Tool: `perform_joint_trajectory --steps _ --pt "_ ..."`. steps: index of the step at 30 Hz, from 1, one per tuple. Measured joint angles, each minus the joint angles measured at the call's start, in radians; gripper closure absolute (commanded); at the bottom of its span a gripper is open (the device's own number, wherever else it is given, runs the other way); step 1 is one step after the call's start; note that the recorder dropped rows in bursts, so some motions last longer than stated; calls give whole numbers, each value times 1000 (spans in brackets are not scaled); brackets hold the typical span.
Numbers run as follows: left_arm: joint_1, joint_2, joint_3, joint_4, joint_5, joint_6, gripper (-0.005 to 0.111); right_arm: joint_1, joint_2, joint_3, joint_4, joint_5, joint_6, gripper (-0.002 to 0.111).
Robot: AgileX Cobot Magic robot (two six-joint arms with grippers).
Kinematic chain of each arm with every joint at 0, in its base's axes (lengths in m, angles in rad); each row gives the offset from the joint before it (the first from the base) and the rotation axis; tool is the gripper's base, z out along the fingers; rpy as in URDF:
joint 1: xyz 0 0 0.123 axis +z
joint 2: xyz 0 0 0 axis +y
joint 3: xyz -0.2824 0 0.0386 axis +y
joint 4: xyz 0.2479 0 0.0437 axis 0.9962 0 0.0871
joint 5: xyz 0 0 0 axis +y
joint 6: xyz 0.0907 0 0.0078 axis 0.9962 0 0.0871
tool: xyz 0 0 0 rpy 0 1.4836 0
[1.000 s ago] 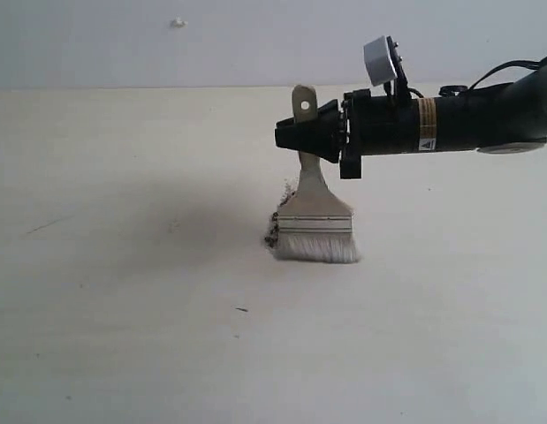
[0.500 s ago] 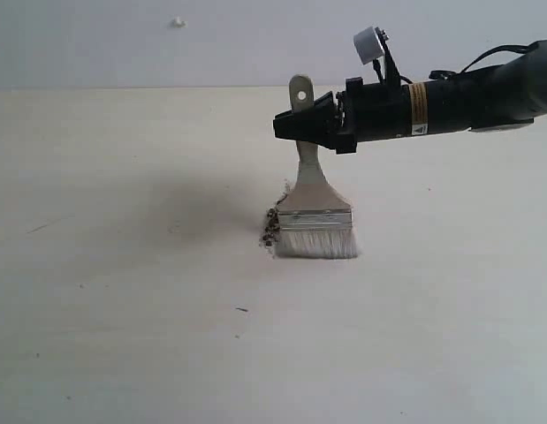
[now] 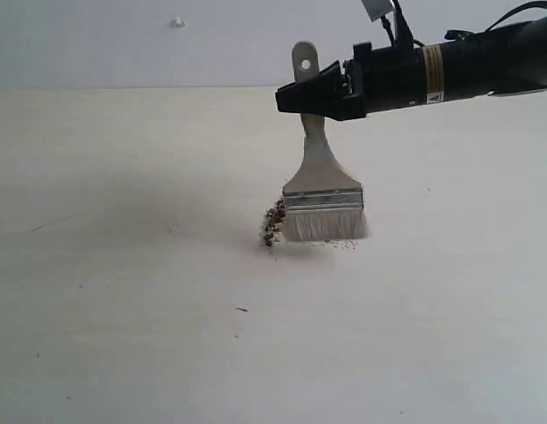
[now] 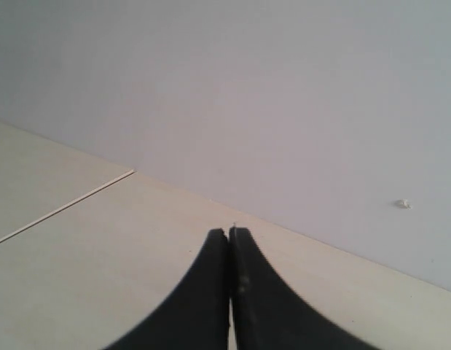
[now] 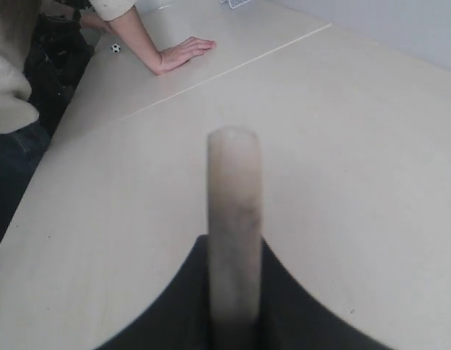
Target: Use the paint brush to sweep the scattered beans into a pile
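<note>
The paint brush (image 3: 321, 190) hangs upright over the pale table, its cream bristles just above the surface. My right gripper (image 3: 301, 95) is shut on its wooden handle (image 5: 234, 219), below the hole at the end. A small pile (image 3: 273, 224) of reddish-brown beans sits against the left edge of the bristles. A few tiny specks (image 3: 344, 245) lie under the bristles to the right. My left gripper (image 4: 229, 232) shows only in its wrist view, its jaws pressed together with nothing between them, above bare table near the wall.
A person's forearm and hand (image 5: 167, 51) rest on a neighbouring table in the right wrist view. A seam (image 5: 225, 69) divides the two tabletops. A small dark mark (image 3: 241, 309) lies on the table in front of the pile.
The right arm has risen and shifted slightly right, lifting the brush so the bristles no longer press on the table. The bean pile stays where it was.
</note>
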Motion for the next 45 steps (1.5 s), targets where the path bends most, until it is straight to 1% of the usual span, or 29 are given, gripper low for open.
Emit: perform_joint_trajectory --steps 7,11,19,22,25,29,36,40,45 --pt "0 0 0 0 0 0 107 0 -41 0 34 0 -6 108" --pt "0 0 0 0 0 0 107 0 -44 0 77 0 -109 108" --pt "0 0 0 0 0 0 107 -2 -49 -1 207 13 -389 108" --pt "0 0 0 0 0 0 107 -12 -20 -47 220 11 -428 108" --pt "0 0 0 0 0 0 107 -35 46 -132 222 5 -415 108" --pt "0 0 0 0 0 0 107 -59 165 -295 170 5 -317 108" --pt "0 0 0 0 0 0 107 -60 328 -531 117 7 -202 108" --pt "0 0 0 0 0 0 107 -60 385 -588 105 7 -179 108" --pt "0 0 0 0 0 0 107 -60 405 -597 90 0 -140 108"
